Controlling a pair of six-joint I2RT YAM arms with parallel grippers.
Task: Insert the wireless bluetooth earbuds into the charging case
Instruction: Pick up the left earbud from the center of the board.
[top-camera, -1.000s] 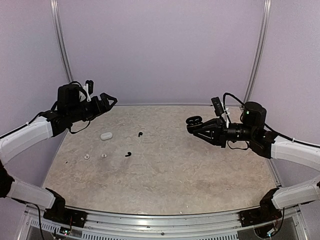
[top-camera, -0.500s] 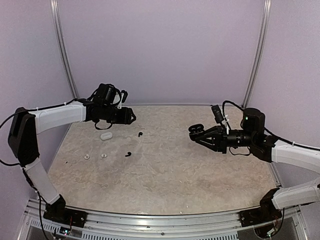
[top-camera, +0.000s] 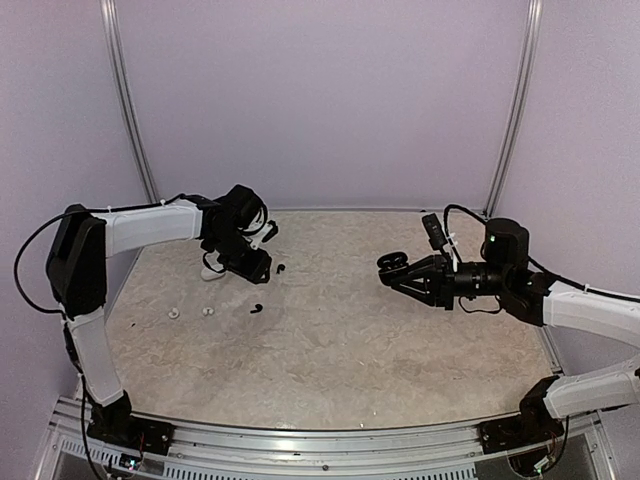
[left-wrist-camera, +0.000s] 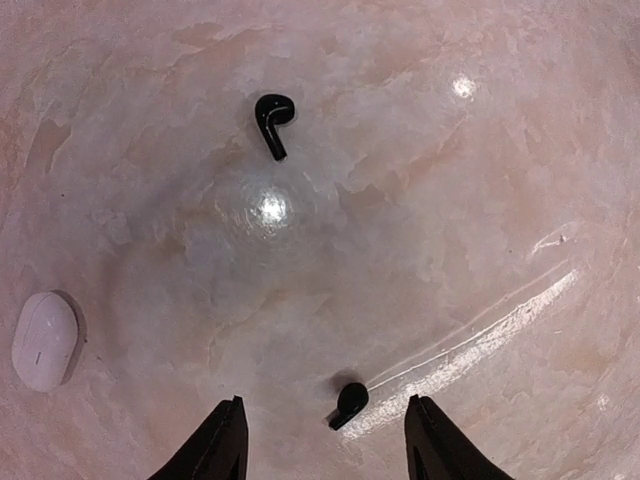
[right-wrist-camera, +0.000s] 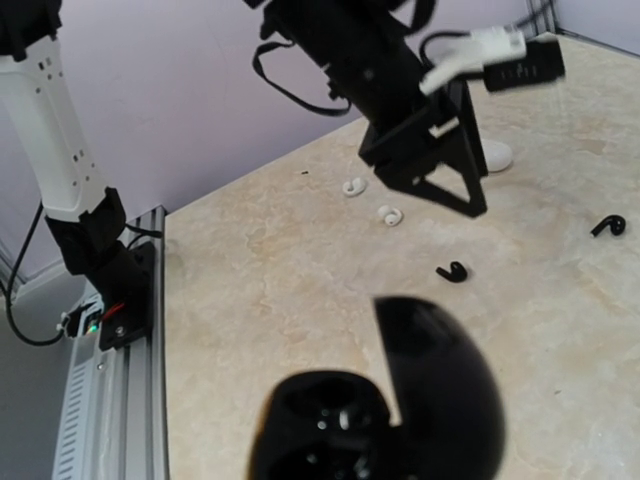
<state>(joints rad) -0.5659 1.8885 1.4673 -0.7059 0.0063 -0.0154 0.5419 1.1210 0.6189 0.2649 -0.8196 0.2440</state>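
My left gripper (top-camera: 255, 266) is open and hovers above the table. In the left wrist view its fingertips (left-wrist-camera: 225, 440) flank a black earbud (left-wrist-camera: 348, 403), which also shows in the top view (top-camera: 257, 308). A second black earbud (left-wrist-camera: 273, 115) lies farther off and shows in the top view (top-camera: 281, 268) too. Two white earbuds (top-camera: 174, 313) (top-camera: 208, 311) lie to the left. My right gripper (top-camera: 398, 270) is shut on an open black charging case (right-wrist-camera: 400, 410) with empty sockets, held above the table at mid right.
A closed white case (left-wrist-camera: 44, 340) lies beside the left gripper, partly hidden behind it in the top view (top-camera: 211, 272). Purple walls close in the back and both sides. A metal rail (top-camera: 320, 440) runs along the near edge.
The left arm has swung in from the far left and come down over the black earbuds. The right gripper with the case has shifted only slightly.
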